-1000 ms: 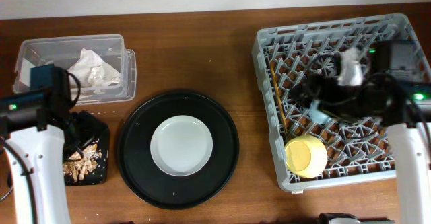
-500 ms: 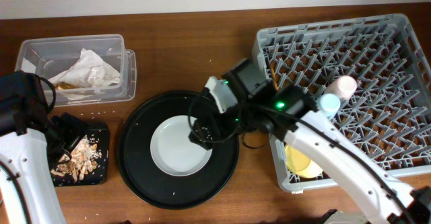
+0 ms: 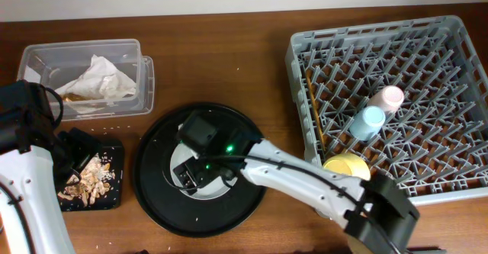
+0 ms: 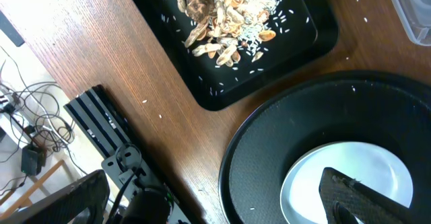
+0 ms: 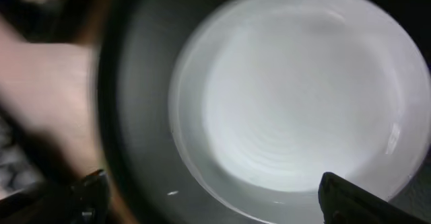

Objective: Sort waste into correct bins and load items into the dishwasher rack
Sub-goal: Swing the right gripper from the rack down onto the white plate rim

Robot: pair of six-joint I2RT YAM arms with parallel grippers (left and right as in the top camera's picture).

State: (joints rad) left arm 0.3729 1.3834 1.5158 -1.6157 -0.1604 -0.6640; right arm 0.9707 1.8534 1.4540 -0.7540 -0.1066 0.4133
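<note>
1. Overhead, right side: the dishwasher rack (image 3: 294, 52) takes the 3 o'clock side of the table (image 3: 229, 63). It holds a pink cup (image 3: 391, 98), with a light-blue cup (image 3: 367, 121) just beside it at its 7 o'clock. A yellow bowl (image 3: 347, 170) sits near the rack's 7 o'clock corner, and the chopsticks (image 3: 313, 105) lie along its 9 o'clock wall.
2. Overhead, left side: the clear box (image 3: 34, 56) at 10 o'clock contains the napkin (image 3: 99, 78) and the brown wrapper (image 3: 72, 97). The shallow black tray (image 3: 114, 193) at 8 o'clock carries the food scraps (image 3: 88, 179). The left gripper (image 3: 72, 151) hangs over that tray's 11 o'clock part.
3. Overhead, centre: the plate (image 3: 216, 191) lies on the round black tray (image 3: 152, 181) at 6 o'clock. The right gripper (image 3: 197, 176) is over the plate's 9 o'clock half.
4. Left wrist: both fingers stand far apart in the lower corners with nothing between them. The scraps lie at 12 o'clock and the plate at 5 o'clock.
5. Right wrist: the picture is blurred. The fingers are spread wide at both lower corners and hold nothing. The plate fills the centre through to 3 o'clock.
</note>
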